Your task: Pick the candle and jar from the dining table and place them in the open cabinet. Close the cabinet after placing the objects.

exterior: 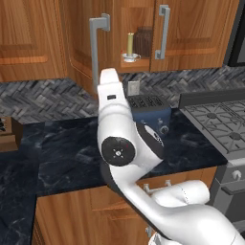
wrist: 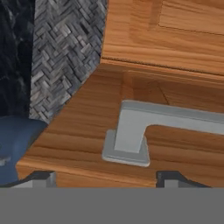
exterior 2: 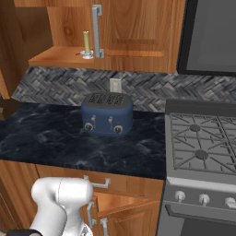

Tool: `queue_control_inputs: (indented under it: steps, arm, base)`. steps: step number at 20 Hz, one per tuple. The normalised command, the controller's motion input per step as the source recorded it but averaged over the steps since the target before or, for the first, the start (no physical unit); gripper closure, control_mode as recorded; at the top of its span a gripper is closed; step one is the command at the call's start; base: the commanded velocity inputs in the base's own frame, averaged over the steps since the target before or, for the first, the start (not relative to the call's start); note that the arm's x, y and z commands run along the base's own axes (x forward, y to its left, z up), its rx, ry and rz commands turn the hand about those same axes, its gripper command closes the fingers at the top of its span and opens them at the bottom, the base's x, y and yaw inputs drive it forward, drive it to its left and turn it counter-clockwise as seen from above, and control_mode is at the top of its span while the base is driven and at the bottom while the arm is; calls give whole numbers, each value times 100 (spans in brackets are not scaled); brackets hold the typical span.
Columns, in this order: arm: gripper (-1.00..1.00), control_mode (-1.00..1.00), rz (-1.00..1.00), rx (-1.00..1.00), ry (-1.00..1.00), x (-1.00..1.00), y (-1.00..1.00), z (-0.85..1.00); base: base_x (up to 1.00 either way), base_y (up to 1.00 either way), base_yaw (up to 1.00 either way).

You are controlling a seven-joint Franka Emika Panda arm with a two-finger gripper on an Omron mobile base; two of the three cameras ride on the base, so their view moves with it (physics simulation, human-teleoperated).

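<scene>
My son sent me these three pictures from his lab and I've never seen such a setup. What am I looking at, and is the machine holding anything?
It is a rendered kitchen with a white robot arm on a driving base. Two pictures come from cameras on the base, left and right behind the arm; the third looks along the gripper, whose dark tips stand apart with nothing between them. It faces the silver bar handle of the open brown wood cabinet door. On the cabinet shelf stand a yellow candle in a small white holder and a dark brown jar. On the black marble counter sits a blue toaster, beside a grey stove.
</scene>
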Motion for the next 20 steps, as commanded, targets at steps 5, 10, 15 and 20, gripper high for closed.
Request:
queue_control_inputs:
  steps: [5,10,15,20]
  arm:
    - [-100,-100,-2,-11,0,-15,59,8]
    - [-100,-100,-10,-7,6,39,41,6]
    - [-100,-100,-16,-4,19,90,34,0]
    - [-100,-100,-22,-3,25,74,-2,0]
  base:
    - [0,0,0]
    - [0,0,0]
    - [0,0,0]
    - [0,0,0]
